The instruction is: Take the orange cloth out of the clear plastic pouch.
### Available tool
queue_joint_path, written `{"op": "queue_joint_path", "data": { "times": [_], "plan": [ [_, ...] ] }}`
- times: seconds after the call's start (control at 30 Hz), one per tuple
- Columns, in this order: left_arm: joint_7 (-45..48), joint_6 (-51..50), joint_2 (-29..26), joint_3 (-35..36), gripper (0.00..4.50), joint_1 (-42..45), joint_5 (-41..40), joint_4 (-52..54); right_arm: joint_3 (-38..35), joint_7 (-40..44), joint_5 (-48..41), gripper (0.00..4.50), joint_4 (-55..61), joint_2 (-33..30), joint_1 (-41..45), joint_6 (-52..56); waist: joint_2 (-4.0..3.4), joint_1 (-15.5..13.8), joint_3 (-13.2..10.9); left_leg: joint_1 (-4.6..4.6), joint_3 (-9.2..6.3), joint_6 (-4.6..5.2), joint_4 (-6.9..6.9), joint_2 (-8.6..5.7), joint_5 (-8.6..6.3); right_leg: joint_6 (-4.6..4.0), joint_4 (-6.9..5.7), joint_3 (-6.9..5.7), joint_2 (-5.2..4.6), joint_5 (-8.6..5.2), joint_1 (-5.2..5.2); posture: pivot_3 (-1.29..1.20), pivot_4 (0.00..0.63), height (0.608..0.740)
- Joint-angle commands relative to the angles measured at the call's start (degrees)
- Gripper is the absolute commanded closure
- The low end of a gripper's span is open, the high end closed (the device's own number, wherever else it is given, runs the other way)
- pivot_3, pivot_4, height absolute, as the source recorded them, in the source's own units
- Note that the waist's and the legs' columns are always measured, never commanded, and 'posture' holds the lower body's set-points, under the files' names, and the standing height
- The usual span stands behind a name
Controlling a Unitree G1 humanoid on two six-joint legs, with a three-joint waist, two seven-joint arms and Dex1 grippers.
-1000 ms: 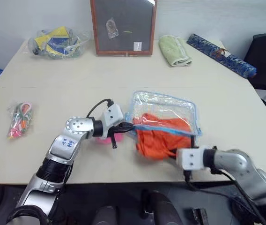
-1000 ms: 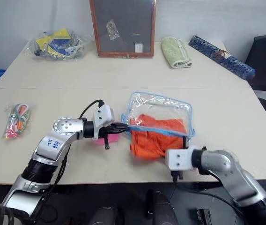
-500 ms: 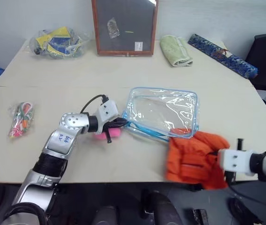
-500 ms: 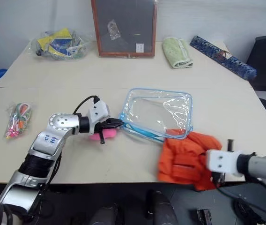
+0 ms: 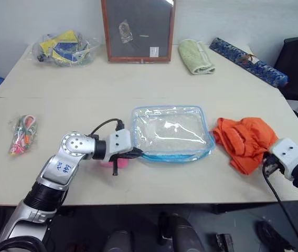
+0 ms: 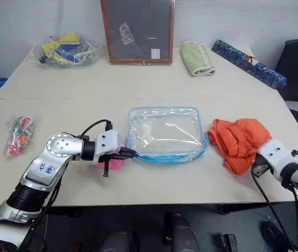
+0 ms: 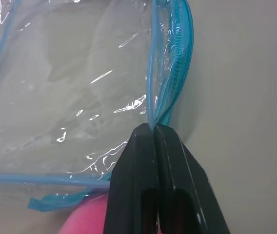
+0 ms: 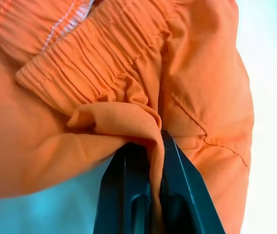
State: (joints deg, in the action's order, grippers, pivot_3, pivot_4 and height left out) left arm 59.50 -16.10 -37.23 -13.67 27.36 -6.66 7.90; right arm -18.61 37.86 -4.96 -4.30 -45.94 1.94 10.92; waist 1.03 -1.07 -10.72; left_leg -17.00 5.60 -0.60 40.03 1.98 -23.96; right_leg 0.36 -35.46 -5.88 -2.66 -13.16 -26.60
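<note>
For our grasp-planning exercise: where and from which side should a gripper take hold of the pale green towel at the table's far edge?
Grip the pale green towel at its near, rounded folded end, coming from above; probably the thickest bunch of fabric, with bare table in front.

Bare surface [image 5: 138, 79] between pouch [image 5: 171, 132] and framed board [image 5: 138, 30], narrow gap before orange cloth [image 5: 246, 140], colourful packet [image 5: 22, 134] far left

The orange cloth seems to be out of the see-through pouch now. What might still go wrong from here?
Two things, I think. The orange cloth lies near the table's right edge, pinched by the right gripper on just one fold; if it is let go there, it might slide off. The left gripper is clamped on the clear plastic pouch's blue edge, so any pull could drag the empty pouch along with the pink charm beside it.
</note>
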Motion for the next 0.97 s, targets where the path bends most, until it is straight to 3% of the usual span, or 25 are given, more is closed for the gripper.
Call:
{"op": "queue_joint_path", "data": {
  "times": [0.03, 0.1, 0.13, 0.23, 0.47, 0.6, 0.8, 0.97],
  "plan": [
    [-0.83, -0.31, -0.04, 0.65, 4.5, 1.02, 0.45, -0.51, -2.91, -2.37, -5.25, 4.45, 5.95, 2.88, 1.31, 5.77, -0.03, 0.01, 0.01, 0.0, 0.0, 0.0, 0.0, 0.01, 0.0, 0.0, 0.0, 0.0, 0.0, 0.0, 0.0, 0.0, 0.15, 0.74],
    [-0.5, -1.0, 0.14, 0.84, 4.5, 1.1, -0.11, -0.66, -3.01, -2.62, -5.9, 4.45, 7.78, 3.37, 0.44, 8.29, -0.06, -0.06, 0.0, -0.01, -0.01, 0.0, 0.0, 0.0, 0.0, 0.0, -0.01, 0.0, 0.0, 0.0, -0.01, 0.0, 0.15, 0.74],
    [-0.41, -1.28, 0.23, 0.92, 4.29, 1.13, -0.37, -0.7, -3.15, -2.65, -6.19, 4.49, 8.55, 3.5, -0.17, 9.03, -0.06, -0.08, 0.0, -0.01, -0.01, 0.01, 0.0, 0.0, 0.0, 0.0, 0.0, 0.0, 0.0, 0.0, -0.01, 0.0, 0.15, 0.74],
    [-0.12, -3.36, 0.56, 1.69, 3.52, 1.11, -1.98, -0.47, -4.27, -2.84, -7.11, 3.75, 10.45, 3.41, -2.29, 10.81, -0.06, -0.35, 0.0, -0.03, -0.05, 0.02, 0.0, 0.0, -0.01, 0.0, 0.02, -0.04, -0.01, 0.0, -0.01, 0.0, 0.15, 0.74],
    [-0.29, -9.81, 0.95, 5.98, 1.39, 2.68, -7.48, 0.39, -9.2, 0.58, -10.3, 1.42, 18.59, 1.65, -10.14, 13.45, -0.06, -0.27, 0.01, -0.03, -0.06, 0.04, -0.02, -0.03, -0.01, 0.01, 0.01, -0.03, 0.01, 0.0, 0.0, 0.0, 0.15, 0.74],
    [2.39, -13.72, -1.95, 10.2, 0.13, 3.8, -12.15, 0.2, -16.45, 5.91, -17.05, 0.06, 25.4, 0.27, -16.66, 19.54, -0.06, -0.23, 0.01, -0.04, -0.07, 0.04, -0.03, -0.02, -0.02, 0.01, 0.02, -0.03, 0.01, 0.0, 0.0, 0.0, 0.15, 0.74],
    [13.1, -16.86, -11.3, 21.05, 0.13, 5.49, -22.15, -7.29, -33.29, 12.68, -26.46, 0.06, 27.38, -1.33, -26.13, 29.92, -0.06, -0.1, 0.0, -0.01, -0.09, 0.02, -0.05, 0.01, -0.03, -0.02, 0.04, -0.04, 0.07, -0.03, 0.0, 0.0, 0.15, 0.74],
    [21.54, -13.88, -18.1, 22.04, 0.13, 8.02, -22.92, -13.19, -41.41, 16.2, -30.05, 0.06, 26.66, -1.27, -31.46, 33.15, -0.06, -0.19, 0.01, -0.01, -0.08, 0.07, -0.06, -0.02, -0.06, -0.01, 0.15, -0.05, 0.11, -0.05, 0.05, 0.0, 0.15, 0.74]
  ]
}}
